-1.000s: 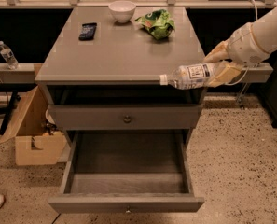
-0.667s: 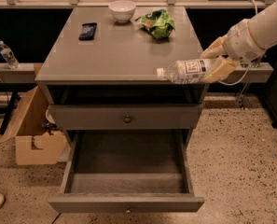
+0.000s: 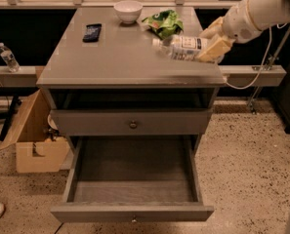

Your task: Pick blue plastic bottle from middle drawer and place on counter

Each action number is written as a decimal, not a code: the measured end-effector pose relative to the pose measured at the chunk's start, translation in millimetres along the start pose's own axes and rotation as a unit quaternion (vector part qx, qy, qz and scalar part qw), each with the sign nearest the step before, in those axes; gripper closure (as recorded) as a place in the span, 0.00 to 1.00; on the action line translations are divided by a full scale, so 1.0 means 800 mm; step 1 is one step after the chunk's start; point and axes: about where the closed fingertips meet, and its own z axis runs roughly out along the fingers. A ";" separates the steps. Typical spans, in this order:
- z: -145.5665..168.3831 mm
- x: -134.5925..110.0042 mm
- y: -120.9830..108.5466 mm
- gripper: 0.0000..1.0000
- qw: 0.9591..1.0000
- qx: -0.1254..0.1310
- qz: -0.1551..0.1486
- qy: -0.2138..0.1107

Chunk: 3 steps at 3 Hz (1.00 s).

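The blue plastic bottle, clear with a white cap and a pale label, lies on its side in my gripper, cap pointing left. The gripper is shut on its base end and holds it just above the right side of the counter, in front of the green bag. My white arm reaches in from the upper right. The middle drawer is pulled wide open below, and its dark floor is bare. The grey drawer front with a round knob above it is closed.
On the counter stand a white bowl, a green crumpled bag and a dark phone. Another clear bottle stands on a ledge at the left. A cardboard box sits on the floor left of the cabinet.
My gripper has carried the bottle up and to the left, from beside the counter's front right corner to above the counter's right side.
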 end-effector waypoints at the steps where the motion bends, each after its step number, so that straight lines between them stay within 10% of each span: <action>1: 0.045 -0.022 -0.036 1.00 0.999 0.003 0.045 0.003; 3: 0.125 -0.037 -0.063 1.00 0.995 -0.004 0.098 0.023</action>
